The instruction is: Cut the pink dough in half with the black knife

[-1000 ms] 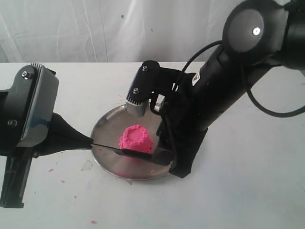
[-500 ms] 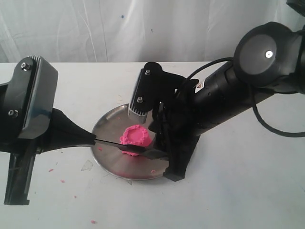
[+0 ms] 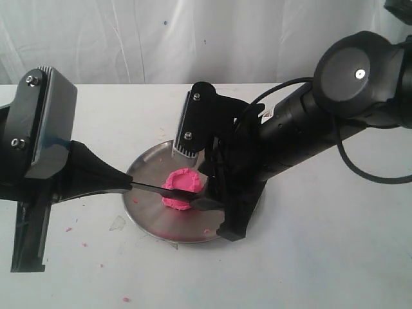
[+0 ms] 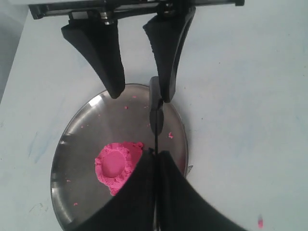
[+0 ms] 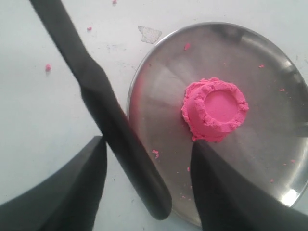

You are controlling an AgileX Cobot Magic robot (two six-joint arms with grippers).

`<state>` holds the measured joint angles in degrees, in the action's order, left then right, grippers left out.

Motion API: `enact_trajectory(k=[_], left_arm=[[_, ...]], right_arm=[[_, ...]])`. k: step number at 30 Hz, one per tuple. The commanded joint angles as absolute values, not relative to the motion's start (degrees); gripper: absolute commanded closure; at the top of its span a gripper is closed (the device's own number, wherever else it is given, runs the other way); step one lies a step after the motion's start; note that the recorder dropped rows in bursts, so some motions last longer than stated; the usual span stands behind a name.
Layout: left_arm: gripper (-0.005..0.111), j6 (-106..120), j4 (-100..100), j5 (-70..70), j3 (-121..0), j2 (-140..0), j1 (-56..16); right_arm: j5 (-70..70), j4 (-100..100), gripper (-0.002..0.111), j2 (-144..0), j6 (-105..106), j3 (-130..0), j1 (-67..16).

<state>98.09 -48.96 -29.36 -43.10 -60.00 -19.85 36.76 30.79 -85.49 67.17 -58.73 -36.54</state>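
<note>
The pink dough [image 5: 215,109] sits in one piece near the middle of a round steel plate [image 5: 269,62] on the white tabletop [image 3: 322,257], a cup-shaped mound with a ridged rim and a smooth hollow on top, uncut. The left gripper [image 4: 155,161] reaches in from the left with its jaws pressed together on the thin blade of the black knife [image 5: 103,103], pinching it edge-on. From that grip the knife runs rightward over the near-left part of the plate, and its rounded handle ends between the fingers of the right gripper [image 5: 149,144]. The right gripper comes down from the right, and its jaws are spread wide on either side of the handle, with a clear gap on only one side, so it grips nothing. In the right wrist view the knife passes beside the dough with bare plate between them. One right fingertip [image 5: 199,147] stands just beside the mound's edge, and whether it touches the dough cannot be told. Small pink crumbs [image 3: 126,299] are scattered over the plate and on the tabletop to the near left. A white curtain [image 3: 129,38] hangs along the far side.
</note>
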Motion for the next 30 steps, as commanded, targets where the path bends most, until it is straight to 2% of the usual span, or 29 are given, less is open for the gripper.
enact_trajectory(k=[1,30], left_arm=[[0.107,97.60,-51.94,-29.99,-43.42,-59.29,-20.14],[0.107,97.60,-52.05,-29.53,-43.42,-59.29,-20.14]], right_arm=[[35.88,31.14,0.058,-86.52,68.34,-58.45,-36.62],[31.06,30.01,0.061,-86.72,68.93,-55.18,-36.52]])
